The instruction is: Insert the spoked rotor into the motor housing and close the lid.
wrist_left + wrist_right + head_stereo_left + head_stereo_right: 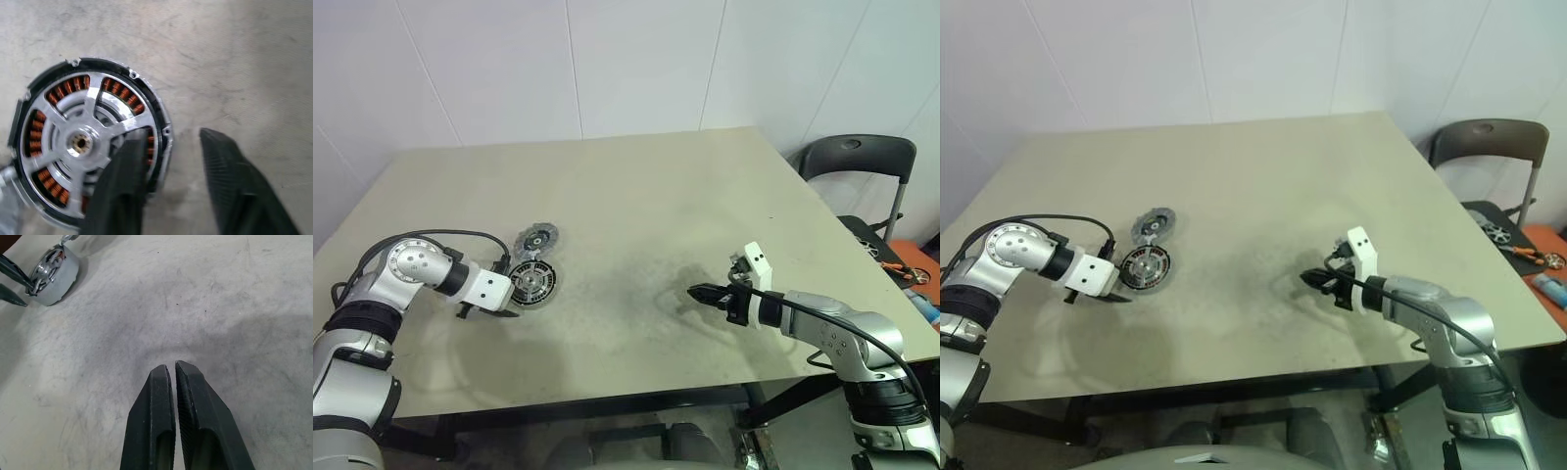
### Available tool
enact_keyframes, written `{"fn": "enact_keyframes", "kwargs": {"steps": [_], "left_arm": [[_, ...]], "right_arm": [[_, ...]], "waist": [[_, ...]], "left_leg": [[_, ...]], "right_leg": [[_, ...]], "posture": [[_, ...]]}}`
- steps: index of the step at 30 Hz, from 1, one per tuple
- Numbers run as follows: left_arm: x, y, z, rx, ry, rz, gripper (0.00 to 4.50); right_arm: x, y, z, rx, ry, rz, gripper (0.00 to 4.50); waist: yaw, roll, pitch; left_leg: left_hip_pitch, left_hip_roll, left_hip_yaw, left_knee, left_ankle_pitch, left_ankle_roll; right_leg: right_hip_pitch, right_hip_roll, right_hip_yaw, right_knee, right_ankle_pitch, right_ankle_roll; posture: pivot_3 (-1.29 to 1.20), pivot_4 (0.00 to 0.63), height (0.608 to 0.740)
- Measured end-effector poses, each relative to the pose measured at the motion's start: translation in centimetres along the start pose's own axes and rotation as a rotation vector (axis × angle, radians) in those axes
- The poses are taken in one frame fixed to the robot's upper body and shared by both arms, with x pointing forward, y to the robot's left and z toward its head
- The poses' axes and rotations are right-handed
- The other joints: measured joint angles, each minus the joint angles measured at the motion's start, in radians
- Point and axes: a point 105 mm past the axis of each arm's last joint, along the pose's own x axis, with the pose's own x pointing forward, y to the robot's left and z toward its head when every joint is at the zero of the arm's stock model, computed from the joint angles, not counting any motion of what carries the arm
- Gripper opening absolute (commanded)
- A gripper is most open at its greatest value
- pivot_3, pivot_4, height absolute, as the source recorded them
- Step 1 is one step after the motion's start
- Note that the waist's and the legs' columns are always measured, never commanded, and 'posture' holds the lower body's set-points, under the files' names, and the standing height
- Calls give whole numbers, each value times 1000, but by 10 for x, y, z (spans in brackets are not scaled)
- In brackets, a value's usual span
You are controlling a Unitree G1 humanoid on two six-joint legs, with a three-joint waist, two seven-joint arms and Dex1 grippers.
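Left tool (168, 188), part open, straddles the motor housing (90, 142) rim; rigid, heavy, slippery metal—grip the wall. Right tool (175, 369) closed, empty.

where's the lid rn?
In the head view the lid lies flat on the table's left half, just behind the housing, which sits at the left tool.

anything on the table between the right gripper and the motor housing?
Nothing: bare table between the right gripper and the motor housing, as the left eye view shows.
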Motion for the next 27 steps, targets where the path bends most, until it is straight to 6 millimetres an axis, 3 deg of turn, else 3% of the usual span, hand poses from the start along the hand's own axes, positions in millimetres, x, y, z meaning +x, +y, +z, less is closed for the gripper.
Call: {"fn": "enact_keyframes", "kwargs": {"steps": [13,19,27], "left_arm": [[0,1,0,-12,-4,17,1850],[0,1,0,-29,-10,12,89],[3,-2,1,-33,-18,22,44]], "right_arm": [[2,0,1,4,-4,-9,233],[2,0,1,6,-2,-10,233],[2,-1,0,7,-1,-14,233]], "waist": [[2,0,0],[-2,1,0],[2,1,-1]], "left_leg": [[0,0,0,0,0,0],[0,0,0,0,0,0],[0,0,0,0,0,0]], "right_leg": [[0,0,0,0,0,0],[0,0,0,-1,0,0],[0,0,0,0,0,0]], "posture": [[0,0,740],[0,0,740],[0,0,740]]}}
